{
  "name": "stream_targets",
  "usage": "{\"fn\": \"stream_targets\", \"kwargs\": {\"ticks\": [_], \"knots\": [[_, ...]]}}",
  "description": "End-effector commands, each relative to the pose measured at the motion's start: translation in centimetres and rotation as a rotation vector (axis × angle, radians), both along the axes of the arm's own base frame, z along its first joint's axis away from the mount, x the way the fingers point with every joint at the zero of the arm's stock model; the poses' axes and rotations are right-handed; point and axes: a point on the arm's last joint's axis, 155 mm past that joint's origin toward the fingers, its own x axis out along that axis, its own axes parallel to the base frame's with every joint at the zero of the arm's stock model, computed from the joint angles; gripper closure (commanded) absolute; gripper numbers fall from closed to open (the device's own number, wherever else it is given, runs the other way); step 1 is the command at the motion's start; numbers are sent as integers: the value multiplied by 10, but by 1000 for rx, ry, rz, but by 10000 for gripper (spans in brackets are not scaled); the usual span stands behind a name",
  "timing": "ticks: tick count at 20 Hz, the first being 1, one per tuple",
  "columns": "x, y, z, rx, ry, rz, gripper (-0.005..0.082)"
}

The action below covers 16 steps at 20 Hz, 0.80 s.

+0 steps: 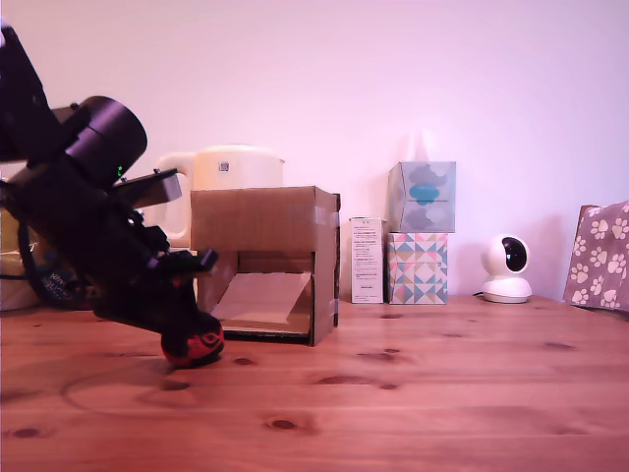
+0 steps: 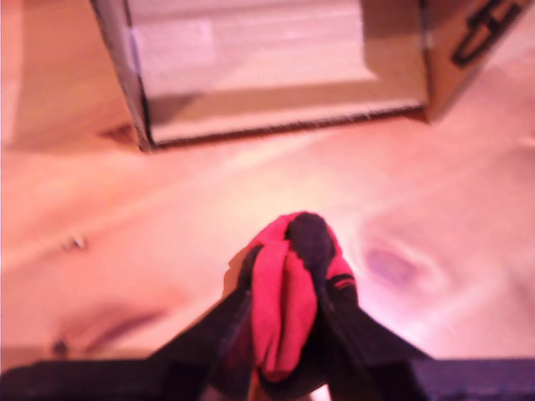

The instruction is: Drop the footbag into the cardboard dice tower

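Wooden table point(image 1: 413, 393) | footbag point(image 2: 288, 292) clamped in jaws | pale wall point(image 1: 442, 79) behind

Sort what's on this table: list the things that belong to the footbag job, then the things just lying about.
In the job:
- footbag, squeezed between the fingers
- gripper, shut on it
- cardboard dice tower, ramp showing in its front opening

Lying about:
- cream kettle behind the tower
- two stacked tissue boxes
- small white carton
- white camera
- paw-print bag
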Motion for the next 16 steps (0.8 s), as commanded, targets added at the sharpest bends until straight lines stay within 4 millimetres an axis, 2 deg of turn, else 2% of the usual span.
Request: {"fn": "stream_targets", "kwargs": {"ticks": [1,6,10,16], "knots": [[-3,-3,31,-24,-56,-13,645],[-13,0,103,-75,-178,-16,645],[-24,3,148,-115,-264,-22,645],[-8,-18,217,-235,-529,-51,645]]}}
